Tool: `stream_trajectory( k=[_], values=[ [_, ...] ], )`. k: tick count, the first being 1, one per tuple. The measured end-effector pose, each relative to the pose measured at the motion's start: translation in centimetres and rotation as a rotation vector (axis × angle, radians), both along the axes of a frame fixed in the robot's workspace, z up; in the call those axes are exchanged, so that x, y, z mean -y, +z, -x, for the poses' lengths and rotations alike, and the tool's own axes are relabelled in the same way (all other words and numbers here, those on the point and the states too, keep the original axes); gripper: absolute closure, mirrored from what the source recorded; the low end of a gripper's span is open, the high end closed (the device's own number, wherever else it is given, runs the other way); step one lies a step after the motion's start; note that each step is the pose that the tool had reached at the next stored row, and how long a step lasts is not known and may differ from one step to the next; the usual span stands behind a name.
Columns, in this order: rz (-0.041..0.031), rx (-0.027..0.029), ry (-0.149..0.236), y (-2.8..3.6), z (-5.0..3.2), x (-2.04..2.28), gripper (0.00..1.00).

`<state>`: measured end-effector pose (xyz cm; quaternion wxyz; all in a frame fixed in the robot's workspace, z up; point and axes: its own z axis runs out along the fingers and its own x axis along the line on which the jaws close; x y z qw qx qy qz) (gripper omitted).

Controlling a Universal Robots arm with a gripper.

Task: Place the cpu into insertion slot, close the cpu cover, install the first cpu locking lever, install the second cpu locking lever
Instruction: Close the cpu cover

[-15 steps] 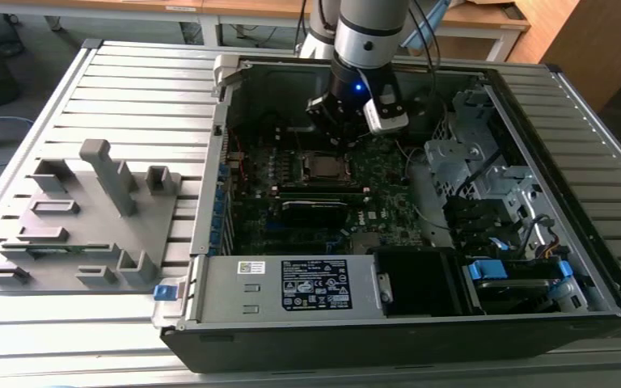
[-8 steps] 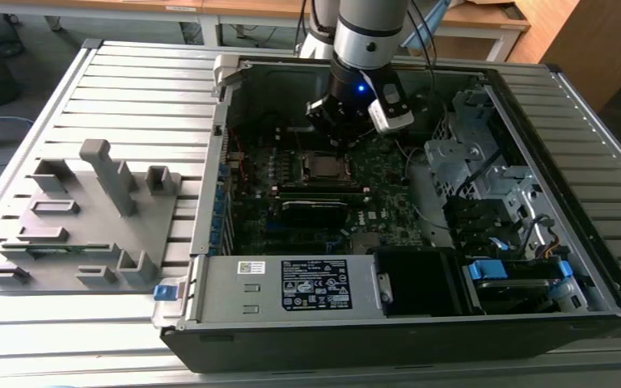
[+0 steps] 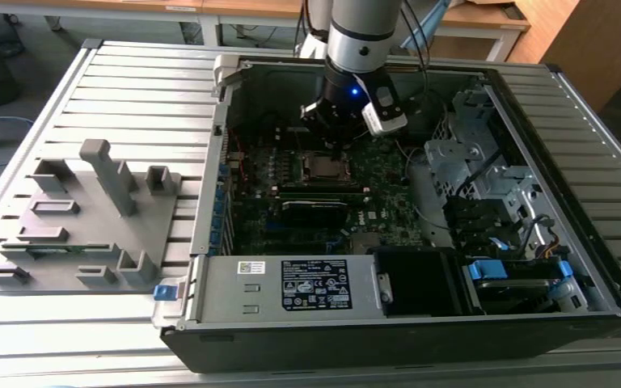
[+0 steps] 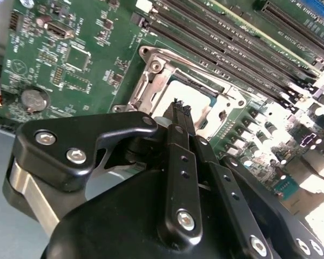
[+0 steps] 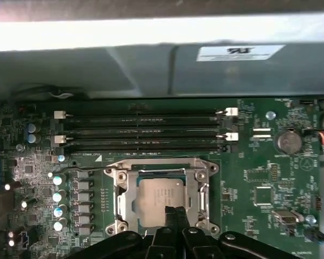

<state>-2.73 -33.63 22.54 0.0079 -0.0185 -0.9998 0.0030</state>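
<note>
My black two-finger gripper (image 3: 335,147) hangs at 12 o'clock of the square silver-rimmed insertion slot (image 3: 307,168) in the exterior view, fingers pressed together, empty. The flat grey-silver cpu (image 5: 161,198) sits inside, thin silver cpu cover (image 5: 124,200) flat around it.

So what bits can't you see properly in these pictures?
1. First wrist view: the claw covers one edge of the cpu and of the cpu cover.
2. Second wrist view: the claw and its black body hide one corner of the cpu.
3. Exterior view: the insertion slot is too small to show any detail, and the arm hides part of the board beyond it.
</note>
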Motion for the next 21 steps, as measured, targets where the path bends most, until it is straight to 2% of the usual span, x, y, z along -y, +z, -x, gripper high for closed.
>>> stream_trajectory(
  k=[3, 12, 21],
  values=[
    [0.0, 0.0005, 0.008, -0.44, 0.32, 0.0, 0.89],
    [0.0003, 0.0006, 0.011, -0.58, 1.99, 0.0, 0.89],
    [0.0003, 0.0011, 0.011, -0.72, 3.04, 0.0, 0.89]
  ],
)
